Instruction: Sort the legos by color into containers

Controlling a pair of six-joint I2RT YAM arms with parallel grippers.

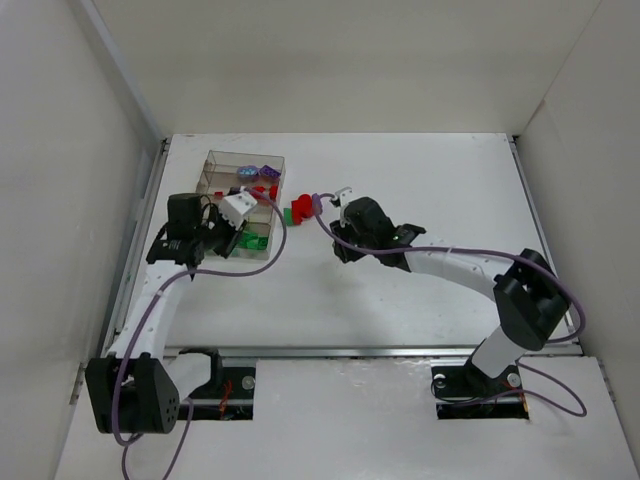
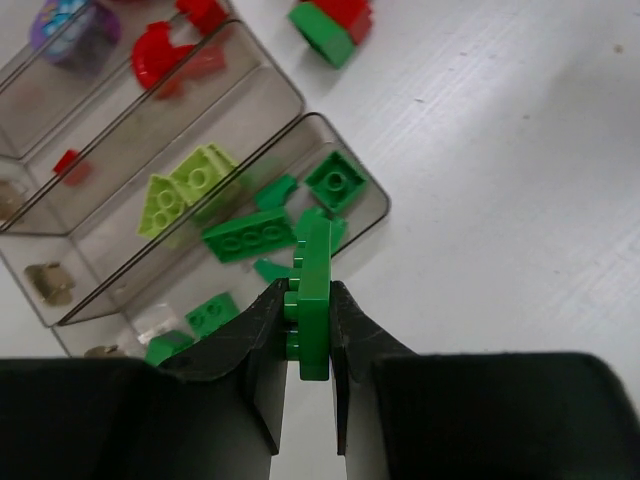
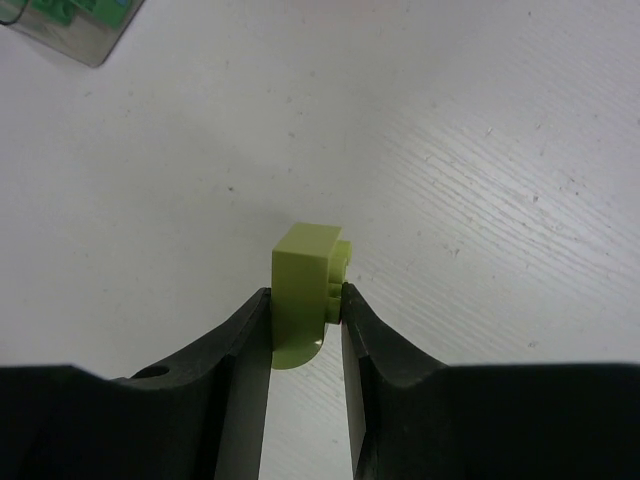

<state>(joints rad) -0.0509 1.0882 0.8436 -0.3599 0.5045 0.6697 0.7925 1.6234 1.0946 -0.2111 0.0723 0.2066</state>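
Observation:
My left gripper (image 2: 305, 292) is shut on a dark green flat lego (image 2: 316, 262), held on edge over the near end of the clear tray (image 2: 372, 196). The nearest compartment holds several dark green legos (image 2: 250, 236), the one beyond it lime legos (image 2: 190, 185), then red legos (image 2: 160, 58), then a purple one (image 2: 70, 20). My right gripper (image 3: 305, 296) is shut on a lime lego (image 3: 300, 262) well above the bare table. In the top view the left gripper (image 1: 235, 238) is at the tray (image 1: 215, 157) and the right gripper (image 1: 342, 245) is to its right.
A loose red lego and a dark green lego (image 2: 335, 25) lie together on the table just right of the tray, also seen in the top view (image 1: 300, 208). A tray corner (image 3: 85, 45) shows at the upper left of the right wrist view. White walls enclose the table.

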